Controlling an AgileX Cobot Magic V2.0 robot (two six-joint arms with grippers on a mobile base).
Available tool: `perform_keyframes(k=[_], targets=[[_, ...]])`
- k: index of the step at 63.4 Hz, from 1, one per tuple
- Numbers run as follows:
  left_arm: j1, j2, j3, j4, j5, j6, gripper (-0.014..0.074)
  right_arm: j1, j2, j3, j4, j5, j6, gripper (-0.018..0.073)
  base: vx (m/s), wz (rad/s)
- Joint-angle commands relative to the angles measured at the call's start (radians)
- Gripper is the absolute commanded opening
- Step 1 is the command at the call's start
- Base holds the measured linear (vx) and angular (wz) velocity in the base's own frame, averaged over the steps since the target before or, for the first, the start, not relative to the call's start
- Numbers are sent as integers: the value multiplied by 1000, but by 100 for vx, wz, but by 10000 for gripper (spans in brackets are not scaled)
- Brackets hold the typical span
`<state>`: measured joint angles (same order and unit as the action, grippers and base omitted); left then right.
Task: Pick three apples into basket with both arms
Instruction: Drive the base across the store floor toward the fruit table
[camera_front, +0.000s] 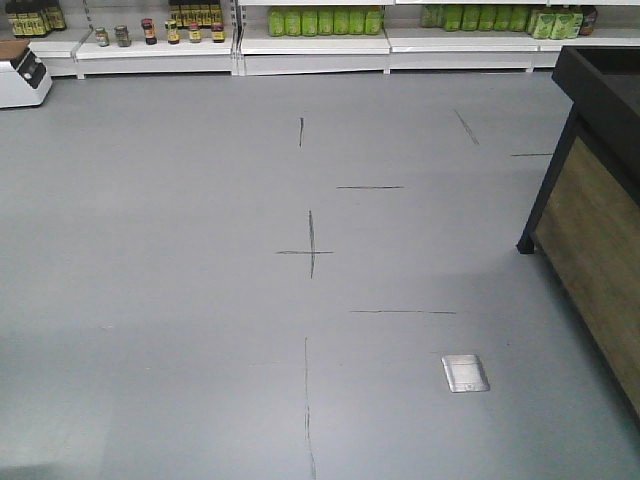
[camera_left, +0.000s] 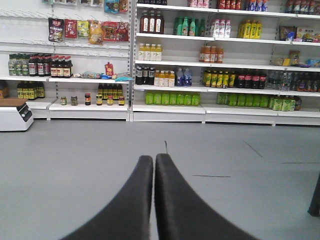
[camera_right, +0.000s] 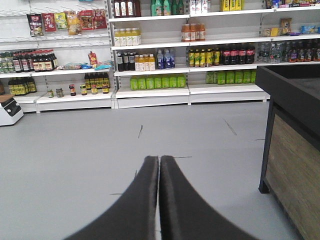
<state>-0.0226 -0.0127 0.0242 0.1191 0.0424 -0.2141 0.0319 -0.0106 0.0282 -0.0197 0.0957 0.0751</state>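
Apples and basket: outside all three views; I cannot tell where they lie.

Left gripper (camera_left: 153, 157): my two dark fingers (camera_left: 132, 202) are closed almost tip to tip, with a hairline gap and nothing held.

Right gripper (camera_right: 159, 158): pressed together, nothing held.

Both face across the grey floor (camera_front: 150, 300) toward the store shelves (camera_left: 170, 109).

The floor has thin black lines, one of them a cross (camera_front: 311, 250). A small metal plate (camera_front: 465, 372) is set into it toward the right.

On my right is a black-framed desk (camera_right: 292, 165) with a wood side panel. Its front leg stands on the floor. The top runs too far out of view for me to see what it carries.

Far left, beside the lowest shelf, is a white machine (camera_front: 20, 75).

The shelves hold a row of green bottles (camera_front: 325, 21), dark jars, and drinks higher up.
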Motion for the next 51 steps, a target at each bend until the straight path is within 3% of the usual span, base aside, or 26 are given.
perform_keyframes(k=[1,51], targets=[[2,-13,23,-6,-75,-8,-6,3,-11,14,-6,-79,-7,-9,19,-2],[2,-13,23,-6,-75,-8,-6,3,-11,14,-6,-79,-7,-9,17,-1]])
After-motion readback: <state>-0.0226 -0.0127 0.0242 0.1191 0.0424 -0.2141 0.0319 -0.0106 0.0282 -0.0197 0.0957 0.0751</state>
